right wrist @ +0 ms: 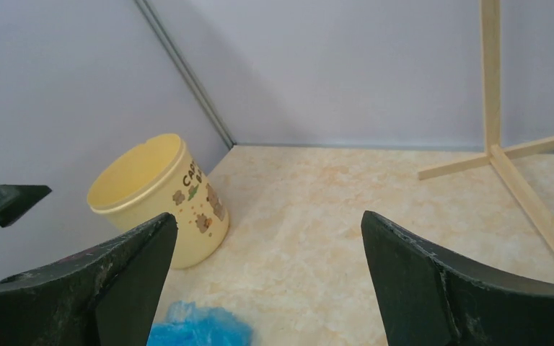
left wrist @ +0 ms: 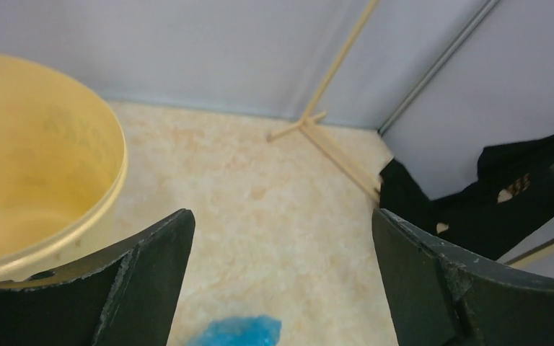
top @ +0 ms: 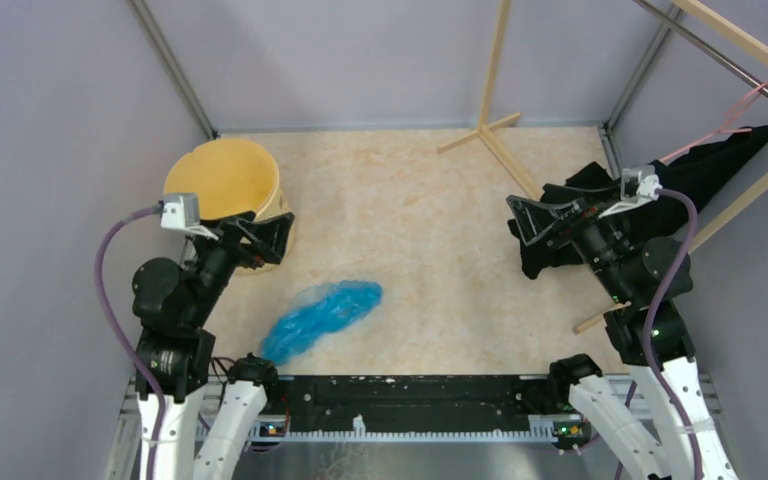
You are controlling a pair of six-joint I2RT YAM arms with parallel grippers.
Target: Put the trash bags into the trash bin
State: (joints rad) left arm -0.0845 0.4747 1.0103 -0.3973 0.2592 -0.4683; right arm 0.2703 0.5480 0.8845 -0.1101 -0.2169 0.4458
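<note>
The light-blue trash bag (top: 322,317) lies crumpled on the marbled floor, near the front centre-left. Its tip shows in the left wrist view (left wrist: 236,333) and in the right wrist view (right wrist: 200,326). The pale-yellow trash bin (top: 225,183) stands upright at the back left; it also shows in the left wrist view (left wrist: 36,173) and the right wrist view (right wrist: 160,196). My left gripper (top: 272,238) is open and empty, held beside the bin's right side, above and behind the bag. My right gripper (top: 526,222) is open and empty at the right, far from the bag.
A black cloth (top: 695,175) hangs from a wooden rack at the right, behind my right arm. A wooden stand (top: 487,128) rises at the back centre. Grey walls enclose the floor on three sides.
</note>
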